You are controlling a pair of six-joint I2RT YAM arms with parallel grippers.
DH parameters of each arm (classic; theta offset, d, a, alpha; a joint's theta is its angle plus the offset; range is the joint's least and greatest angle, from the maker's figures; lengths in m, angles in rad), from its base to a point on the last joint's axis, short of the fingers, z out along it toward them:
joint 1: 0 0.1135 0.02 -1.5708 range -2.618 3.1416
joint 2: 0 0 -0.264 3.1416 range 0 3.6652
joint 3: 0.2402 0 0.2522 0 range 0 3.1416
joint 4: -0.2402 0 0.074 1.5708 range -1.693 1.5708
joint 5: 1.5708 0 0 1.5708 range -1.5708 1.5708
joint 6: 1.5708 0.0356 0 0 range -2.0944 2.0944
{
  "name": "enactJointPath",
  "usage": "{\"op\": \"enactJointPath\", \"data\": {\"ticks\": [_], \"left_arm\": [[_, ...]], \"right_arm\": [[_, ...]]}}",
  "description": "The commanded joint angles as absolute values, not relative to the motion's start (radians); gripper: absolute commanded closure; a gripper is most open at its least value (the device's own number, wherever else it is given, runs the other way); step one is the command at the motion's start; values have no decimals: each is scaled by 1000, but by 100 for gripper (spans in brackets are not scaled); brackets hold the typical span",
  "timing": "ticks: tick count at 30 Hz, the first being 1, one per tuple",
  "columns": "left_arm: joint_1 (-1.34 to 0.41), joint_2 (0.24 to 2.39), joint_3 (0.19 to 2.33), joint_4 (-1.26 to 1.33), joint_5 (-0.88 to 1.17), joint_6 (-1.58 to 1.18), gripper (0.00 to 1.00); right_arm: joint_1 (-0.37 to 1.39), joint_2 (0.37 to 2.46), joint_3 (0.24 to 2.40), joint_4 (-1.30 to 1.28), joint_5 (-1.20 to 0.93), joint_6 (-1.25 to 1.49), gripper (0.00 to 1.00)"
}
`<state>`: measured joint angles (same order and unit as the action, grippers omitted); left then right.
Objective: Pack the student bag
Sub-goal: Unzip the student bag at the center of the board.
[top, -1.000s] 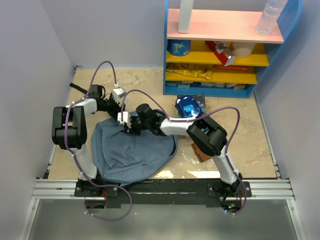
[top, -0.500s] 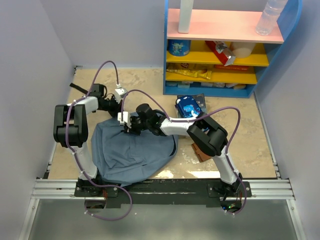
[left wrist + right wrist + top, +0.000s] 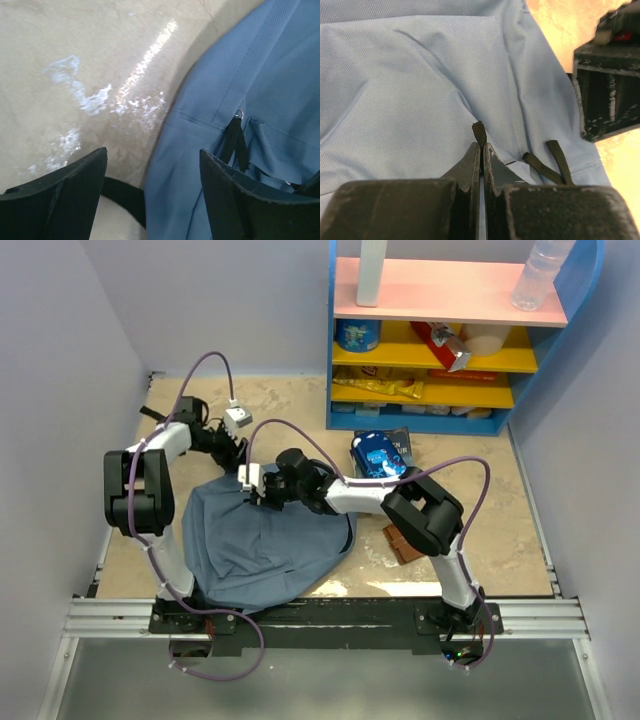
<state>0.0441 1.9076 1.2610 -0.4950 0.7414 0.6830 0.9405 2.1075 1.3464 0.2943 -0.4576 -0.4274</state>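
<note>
Pinching a black pull tab (image 3: 478, 131) on the student bag (image 3: 260, 550), the right gripper (image 3: 481, 146) has its fingers pressed tight together on it. The bag lies flat on the table (image 3: 500, 510), to the left of the blue shelf (image 3: 420, 423) and nearer the arms than it is. The left gripper (image 3: 152, 152), also left of the shelf, has its fingers spread apart and holds nothing; it hangs over the bag's edge, where a black strap (image 3: 125, 197) lies beneath
</note>
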Motion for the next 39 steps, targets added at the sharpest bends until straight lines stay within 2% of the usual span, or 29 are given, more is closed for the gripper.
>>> {"op": "enactJointPath", "data": {"ticks": [1,2,6,12,15,18,19,21,22,24,25,28,33,39], "left_arm": [[98,1963,1387,-730,831,833,16],[112,1988,1409,-754,831,851,12],[133,2042,1456,-862,828,923,9],[129,2095,1483,-1009,841,1060,9],[124,2117,1497,-1077,851,1114,15],[115,2112,1493,-1106,861,1137,30],[106,2109,1480,-1104,859,1137,42],[100,2095,1464,-1094,856,1137,54],[92,2088,1448,-1085,853,1131,69],[89,2059,1433,-1045,850,1102,86],[89,2046,1422,-1026,851,1088,100],[90,2003,1410,-924,847,990,100],[98,1934,1367,-580,752,680,100],[112,1936,1381,-436,644,500,100]], "right_arm": [[951,2031,1298,362,-440,-434,100],[951,2025,1290,376,-430,-436,100],[959,2031,1270,382,-423,-439,100],[965,2042,1266,403,-410,-439,100],[965,2045,1272,405,-407,-437,100],[965,2048,1273,407,-403,-437,100],[965,2048,1273,408,-400,-434,100],[965,2048,1275,411,-399,-433,100],[966,2049,1273,411,-397,-431,100],[966,2045,1272,410,-396,-433,100],[968,2043,1270,411,-396,-431,100],[969,2039,1267,414,-394,-431,100],[973,2023,1269,402,-385,-433,100],[979,2000,1241,396,-380,-428,100]]}}
